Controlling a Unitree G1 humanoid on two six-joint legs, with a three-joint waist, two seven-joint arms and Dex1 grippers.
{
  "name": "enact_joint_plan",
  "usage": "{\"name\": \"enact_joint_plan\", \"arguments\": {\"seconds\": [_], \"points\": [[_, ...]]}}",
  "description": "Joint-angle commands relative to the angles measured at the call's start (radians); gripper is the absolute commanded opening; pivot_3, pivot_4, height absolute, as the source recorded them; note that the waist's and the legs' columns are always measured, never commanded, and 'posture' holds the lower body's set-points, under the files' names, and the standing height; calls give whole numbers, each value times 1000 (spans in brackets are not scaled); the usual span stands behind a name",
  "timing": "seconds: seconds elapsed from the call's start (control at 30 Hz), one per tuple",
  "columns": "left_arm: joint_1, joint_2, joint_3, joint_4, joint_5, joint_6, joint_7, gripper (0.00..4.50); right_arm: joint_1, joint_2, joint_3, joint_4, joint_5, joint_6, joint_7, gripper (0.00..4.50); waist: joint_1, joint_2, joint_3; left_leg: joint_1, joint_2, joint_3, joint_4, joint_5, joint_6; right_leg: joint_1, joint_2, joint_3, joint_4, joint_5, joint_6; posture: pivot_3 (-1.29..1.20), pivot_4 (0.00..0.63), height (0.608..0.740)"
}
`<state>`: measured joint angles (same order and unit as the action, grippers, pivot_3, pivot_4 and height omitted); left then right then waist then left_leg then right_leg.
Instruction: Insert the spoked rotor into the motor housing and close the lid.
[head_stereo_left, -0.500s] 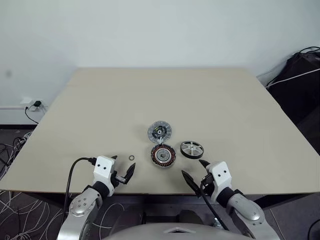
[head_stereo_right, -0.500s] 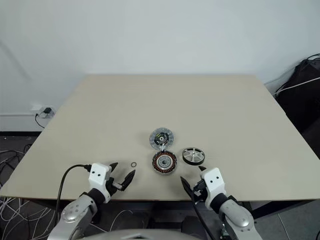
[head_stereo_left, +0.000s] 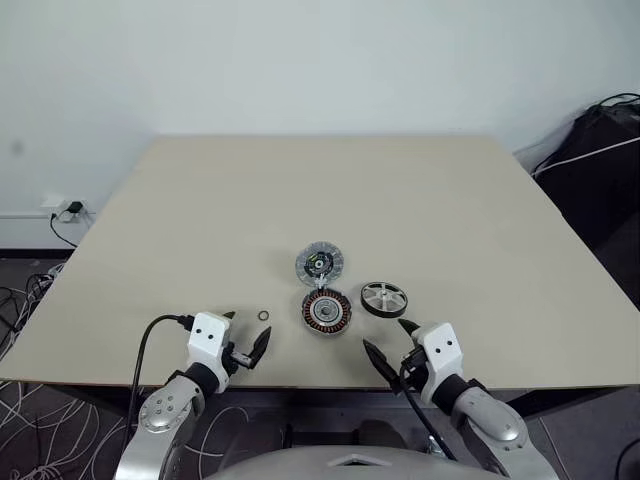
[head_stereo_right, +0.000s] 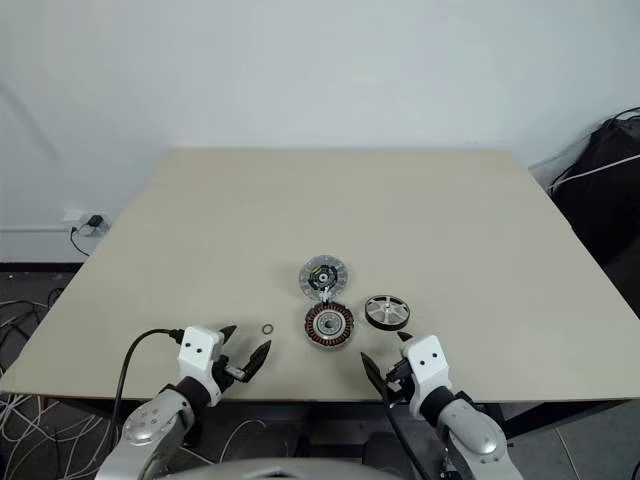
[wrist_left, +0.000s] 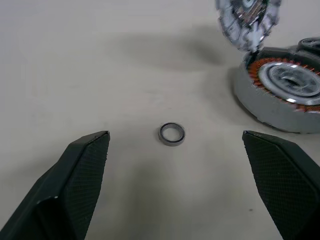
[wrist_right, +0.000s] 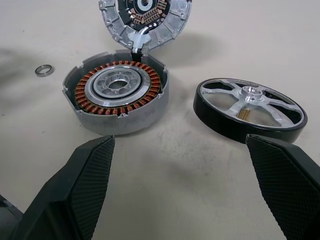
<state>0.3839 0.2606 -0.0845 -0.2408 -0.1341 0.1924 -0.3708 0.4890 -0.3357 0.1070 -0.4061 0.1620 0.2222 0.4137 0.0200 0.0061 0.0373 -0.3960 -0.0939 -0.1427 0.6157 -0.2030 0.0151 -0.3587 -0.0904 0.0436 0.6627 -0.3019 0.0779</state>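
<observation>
The spoked rotor (head_stereo_left: 383, 298), black-rimmed with silver spokes, lies flat on the table, also near in the right wrist view (wrist_right: 249, 109). Left of it sits the motor housing (head_stereo_left: 326, 311) with copper windings (wrist_right: 116, 95). Behind the housing lies the lid (head_stereo_left: 319, 264), speckled face up, joined to it by a short wire (wrist_right: 145, 20). My right gripper (head_stereo_left: 386, 340) hovers open just in front of the rotor and housing. Near the table's front edge, my left gripper (head_stereo_left: 245, 335) stands open with nothing between its fingers.
A tiny metal ring (head_stereo_left: 263, 317) lies on the table just ahead of the left gripper (wrist_left: 172, 134). The beige table (head_stereo_left: 330, 190) stretches far behind the parts. A dark bag with cables (head_stereo_left: 600, 160) sits off the table's right side.
</observation>
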Motion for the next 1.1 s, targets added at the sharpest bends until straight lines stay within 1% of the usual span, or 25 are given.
{"name": "enact_joint_plan", "arguments": {"seconds": [0.03, 0.27, 0.43, 0.53, 0.73, 1.0, 1.1], "points": [[-52, 13, 6, 21, 36, 19, 24, 4483, -10, 5, 2, -45, -1, -5, -5, 4500, 0, 0, 0, 0, 0, 0, 0, 0, 0, 0, 0, 0, 0, 0, 0, 0, 0, 740], [-173, -1, -15, 116, 31, 76, 2, 4483, -14, 9, 14, -56, -2, 6, -12, 4500, 6, 0, 0, 0, 0, 0, 0, 0, 0, 0, 1, 0, 0, 0, 1, 0, 0, 740], [-224, -22, -27, 171, 16, 88, -26, 4483, -13, 12, 14, -64, -4, 7, -18, 4500, 8, -1, -1, 0, 0, 0, 0, 0, 0, 0, 2, 0, 0, 1, 1, 0, 0, 740], [-244, -36, -31, 199, 14, 93, -36, 4483, -11, 13, 13, -70, -4, 9, -21, 4500, 9, -1, -1, 0, 0, 0, 0, 0, 0, 0, 2, 0, 0, 1, 2, 0, 0, 740], [-280, -35, -64, 252, 59, 90, -26, 4483, -9, 11, 14, -77, -4, 11, -26, 4500, 9, -1, -1, 0, 0, 0, 1, 0, 0, 0, 2, 0, 0, 2, 3, 0, 0, 740], [-298, -44, -97, 299, 91, 106, -23, 4483, -19, 12, 17, -83, -5, 20, -29, 4500, 17, 2, -5, 1, 0, 0, 2, 0, 0, 1, 2, 0, 0, 2, 4, 0, 0, 740], [-292, -44, -103, 300, 99, 109, -23, 3928, -21, 13, 17, -81, -6, 19, -29, 4500, 17, 3, -7, 1, 0, 0, 2, 0, 0, 2, 2, 0, 0, 2, 4, 0, 0, 740]]}}
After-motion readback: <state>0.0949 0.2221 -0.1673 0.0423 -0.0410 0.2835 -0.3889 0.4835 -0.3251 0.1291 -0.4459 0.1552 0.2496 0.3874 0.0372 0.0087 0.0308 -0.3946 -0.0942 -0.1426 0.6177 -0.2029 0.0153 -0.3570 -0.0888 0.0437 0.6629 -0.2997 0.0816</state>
